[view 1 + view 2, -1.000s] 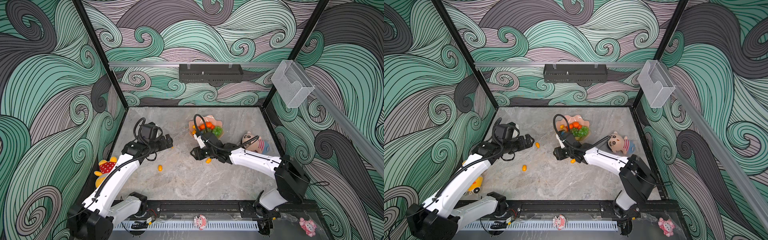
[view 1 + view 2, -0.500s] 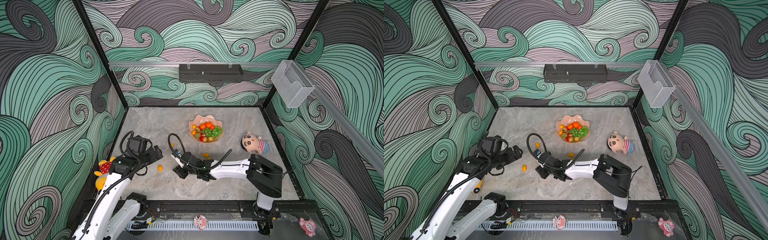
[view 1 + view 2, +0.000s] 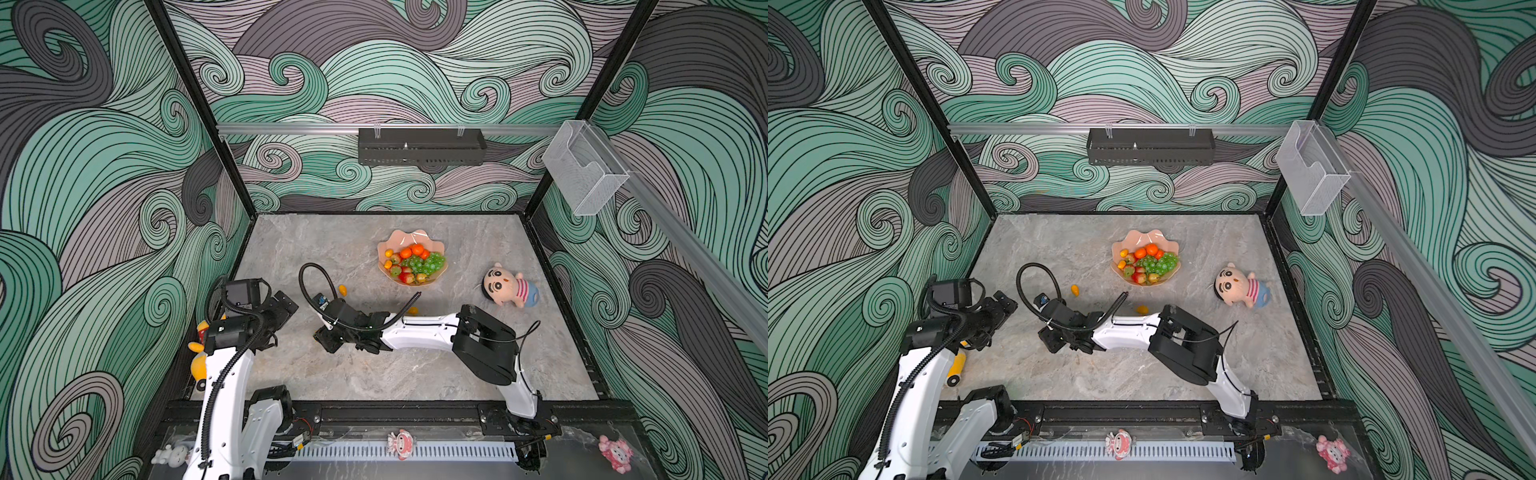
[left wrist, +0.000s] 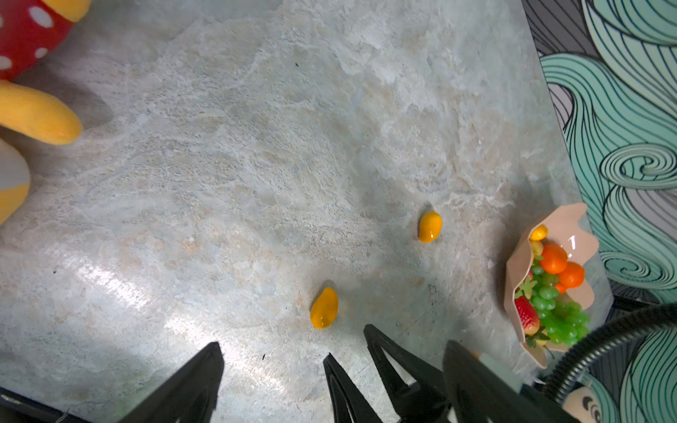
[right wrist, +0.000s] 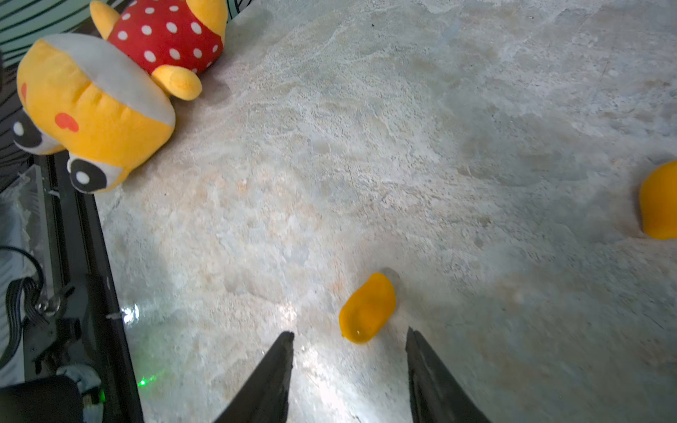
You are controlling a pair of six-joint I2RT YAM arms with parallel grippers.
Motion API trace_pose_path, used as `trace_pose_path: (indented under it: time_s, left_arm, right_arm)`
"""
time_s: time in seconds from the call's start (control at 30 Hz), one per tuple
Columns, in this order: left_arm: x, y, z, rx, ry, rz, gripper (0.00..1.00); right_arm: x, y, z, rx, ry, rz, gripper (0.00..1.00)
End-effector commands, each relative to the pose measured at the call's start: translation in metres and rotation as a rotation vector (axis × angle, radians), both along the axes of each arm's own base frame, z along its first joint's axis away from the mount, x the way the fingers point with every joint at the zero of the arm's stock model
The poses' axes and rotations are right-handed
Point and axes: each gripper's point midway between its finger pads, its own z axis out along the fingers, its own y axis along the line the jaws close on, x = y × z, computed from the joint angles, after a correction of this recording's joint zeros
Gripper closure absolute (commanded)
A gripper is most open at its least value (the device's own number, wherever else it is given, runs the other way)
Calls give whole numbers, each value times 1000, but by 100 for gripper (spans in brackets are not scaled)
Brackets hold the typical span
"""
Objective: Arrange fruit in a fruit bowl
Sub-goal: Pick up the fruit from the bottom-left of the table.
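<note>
Swung away from the fruit bowl (image 3: 409, 239), my right gripper (image 5: 350, 332) now sits low over the bench (image 3: 374, 374), jaws spread and empty. A stray yellow oval (image 5: 367, 309) lies just ahead between them, lined up for pinching. Left gripper (image 3: 286, 306) hangs back, jaws wide, keeping clear.

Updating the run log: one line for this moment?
phase: pre-grasp | right tool: open, tips at loose oval | left tool: open, empty | fruit bowl: holds fruit

SURFACE: grey marble-pattern table (image 3: 415, 374) | ON IT: fruit bowl (image 3: 398, 241), loose yellow-orange ovals (image 3: 342, 290), boy doll (image 3: 505, 286), yellow plush doll (image 5: 95, 110)
</note>
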Motion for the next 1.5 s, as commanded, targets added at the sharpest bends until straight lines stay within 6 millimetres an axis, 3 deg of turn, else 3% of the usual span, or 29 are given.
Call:
trace_pose_path:
  time_s: [0.0,0.27,1.0,1.47]
  left_arm:
    - [-5,-3,0,-69,6,10,4]
    - [-7,4,-2,-79,9,26,4]
    - [-8,5,-5,-92,8,25,4]
    - [-6,3,-7,-106,-3,18,4]
  right_arm:
    - [-2,-10,-22,-128,50,-90,52]
    - [0,-12,-42,-251,53,-114,56]
    - [14,0,-61,-346,31,-135,57]
    - [11,-5,-70,-371,56,-132,73]
